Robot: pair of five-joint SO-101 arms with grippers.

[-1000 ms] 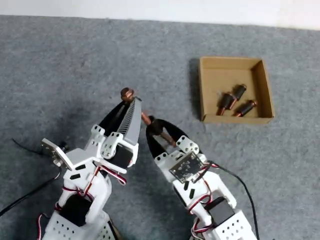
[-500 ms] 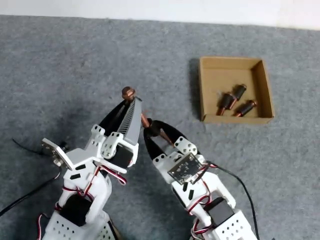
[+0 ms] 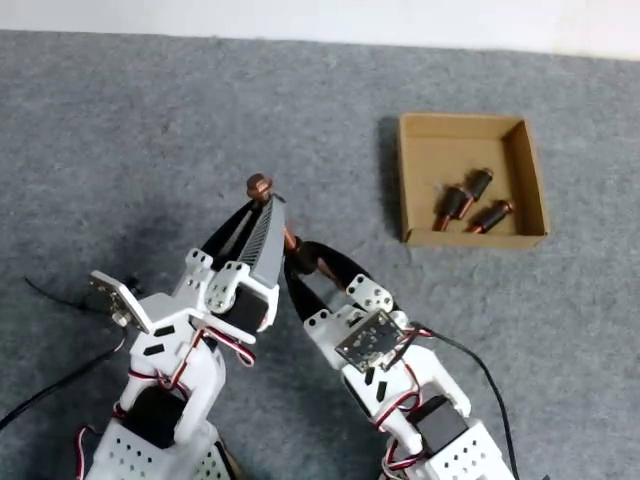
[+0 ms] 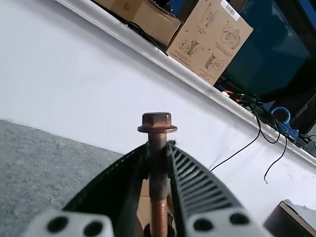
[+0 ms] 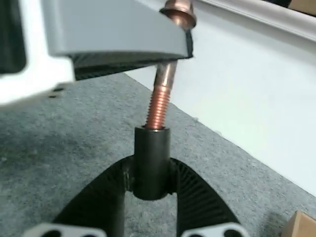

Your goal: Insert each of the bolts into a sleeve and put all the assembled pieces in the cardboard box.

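Nearest the arm bases, well above the grey worktop [image 3: 150, 130], the right tool [image 5: 150, 180] is clamped on a dark sleeve [image 5: 151, 160], whose open mouth is turned up and away from the arm. Directly beyond it, the copper bolt [image 5: 162, 94] is pinched at mid-shank by the left tool [image 4: 158, 150]. Its head stands out past the fingertips and its threaded end points back down at the sleeve. In the right wrist view the thread tip sits at the sleeve's mouth, just entering or just touching the rim; I cannot tell which. The two long axes run nearly in one line, but the bolt leans a little off the sleeve's axis. I judge that the coming push runs along that shared line, and that the lean should be taken out first, or the thread may catch on the rim. Farther off, on the right arm's side and well apart, the cardboard box [image 3: 470, 238] holds three assembled pieces [image 3: 455, 203].
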